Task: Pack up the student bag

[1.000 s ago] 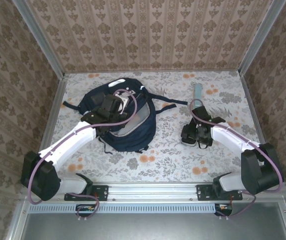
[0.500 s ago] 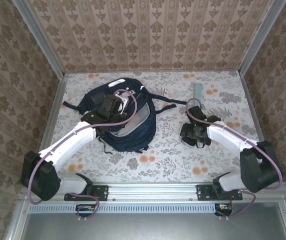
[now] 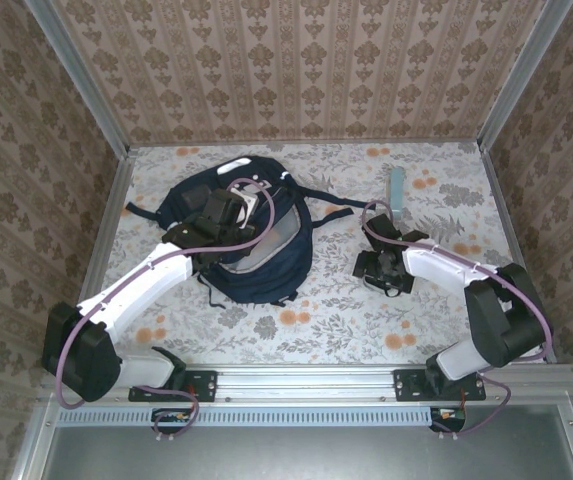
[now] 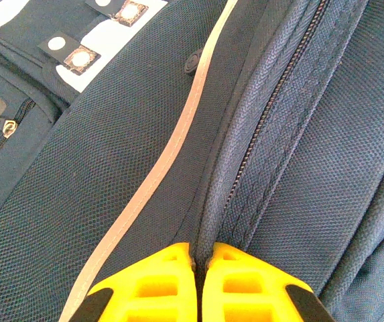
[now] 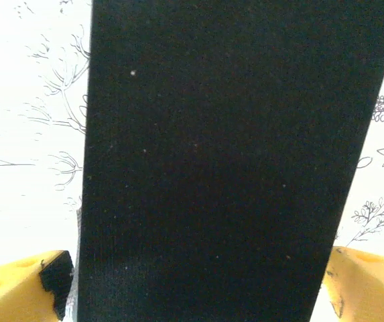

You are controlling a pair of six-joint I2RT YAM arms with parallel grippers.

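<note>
Two arms reach out over the flower-patterned bench (image 3: 336, 320). The large dark navy fabric student bag (image 3: 256, 275) lies on the left half of the bench, toward the back. Its main opening gapes to show a pale grey lining, and its straps trail out to either side.

The left end effector (image 4: 196, 253) sits on the upper part of the bag at the edge of that opening. In the left wrist view its yellow fingers (image 4: 148, 285) are clenched, pressed together with only a thin line between them. A ridge of navy mesh beside the bag's zip (image 4: 272, 107) runs straight down to that line. Whether any fabric is nipped there cannot be told. A pale stripe (image 4: 171, 154) runs along the mesh to the left of the ridge, and white patches with round studs (image 4: 104, 37) lie further off at the top left.

The right end effector (image 5: 196, 263) is low over the bench, right of the bag and well apart from it. Its yellow fingers (image 5: 17, 285) stand wide on either side of a flat black book (image 5: 218, 154), each close against an edge. Whether they actually grip the book I cannot tell.

A slim pale blue-green bar (image 3: 396, 186) lies on the bench behind the right end effector, near the back wall.
</note>
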